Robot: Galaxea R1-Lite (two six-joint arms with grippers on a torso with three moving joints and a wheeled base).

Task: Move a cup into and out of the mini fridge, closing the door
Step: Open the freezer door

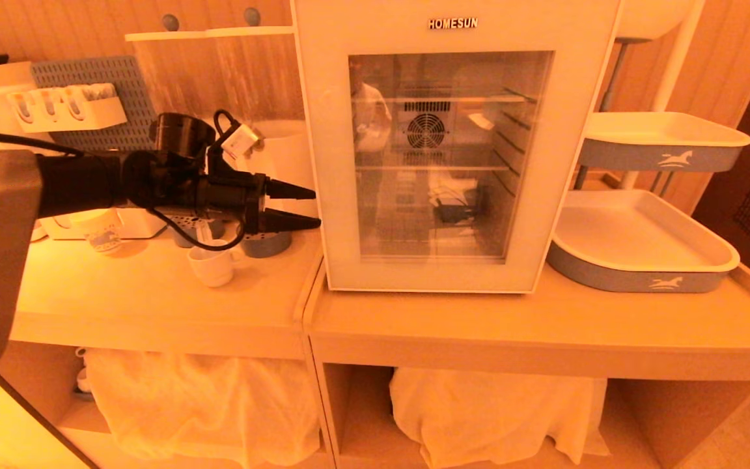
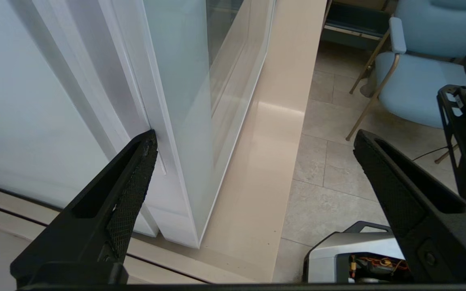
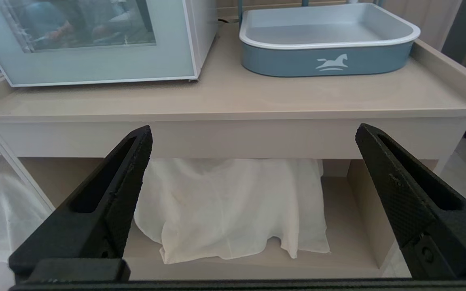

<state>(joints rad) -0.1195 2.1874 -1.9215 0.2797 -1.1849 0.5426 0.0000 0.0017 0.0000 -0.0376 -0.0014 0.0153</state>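
Flanking one mini fridge (image 1: 453, 156): one cup (image 1: 211, 266), two trays (image 1: 642, 244) (stacked).

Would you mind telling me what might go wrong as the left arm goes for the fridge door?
1. The open left tool meets the closed door at its flush side edge; its fingers may slip off.
2. The cup stands just below that arm; a dip could knock it over.
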